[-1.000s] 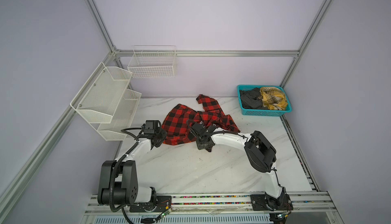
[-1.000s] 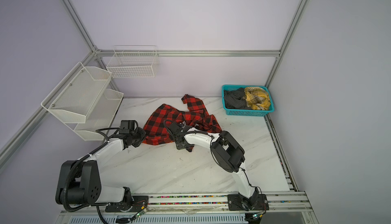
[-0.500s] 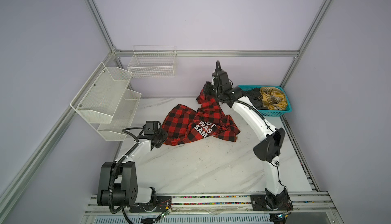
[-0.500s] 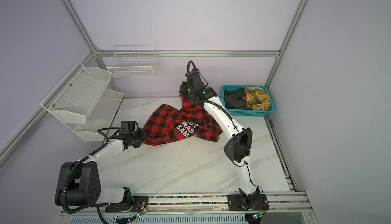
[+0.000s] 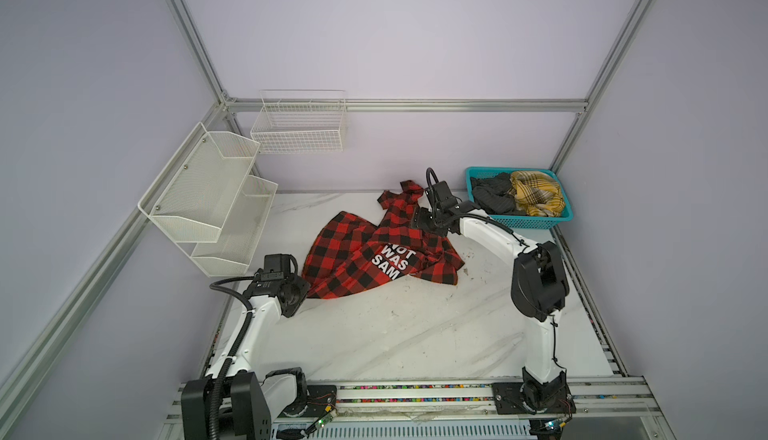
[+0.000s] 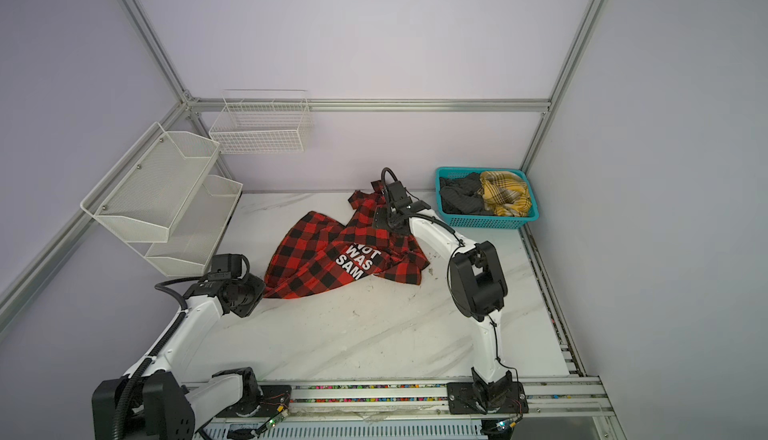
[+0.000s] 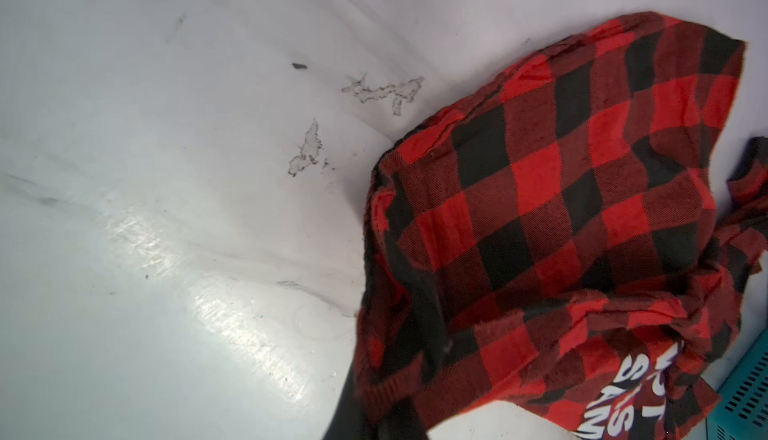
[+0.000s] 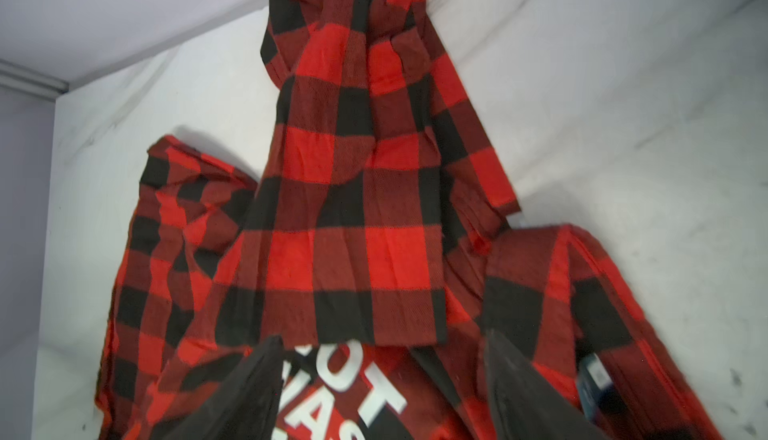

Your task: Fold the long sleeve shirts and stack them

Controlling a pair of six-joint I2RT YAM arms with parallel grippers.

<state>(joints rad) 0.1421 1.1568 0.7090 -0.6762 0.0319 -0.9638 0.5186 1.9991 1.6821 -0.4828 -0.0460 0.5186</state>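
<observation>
The red-and-black buffalo-check shirt (image 5: 357, 259) lies crumpled on the white marble bench (image 5: 395, 334), around the middle and toward the far side. One sleeve runs off toward the far wall. White block letters (image 5: 394, 260) face up near the shirt's right side and read "NOT WAS SAM" in both top views.

The left pincer (image 5: 302, 288) sits low at the shirt's near-left corner. It is clamped closed, and the left wrist view shows the hem of the cloth bunched in its grip.

The right pincer (image 5: 428, 226) hangs over the shirt's far-right part, just beside the sleeve. In the right wrist view its two dark fingers (image 8: 249, 392) stand well apart with nothing between them but the lettered cloth below, so it is open and holds nothing.

At the far right corner of the bench stands a teal basket (image 5: 536, 223). A dark grey shirt (image 5: 492, 199) is piled in its left half and a yellow plaid shirt (image 5: 538, 197) in its right half, the two touching.
</observation>
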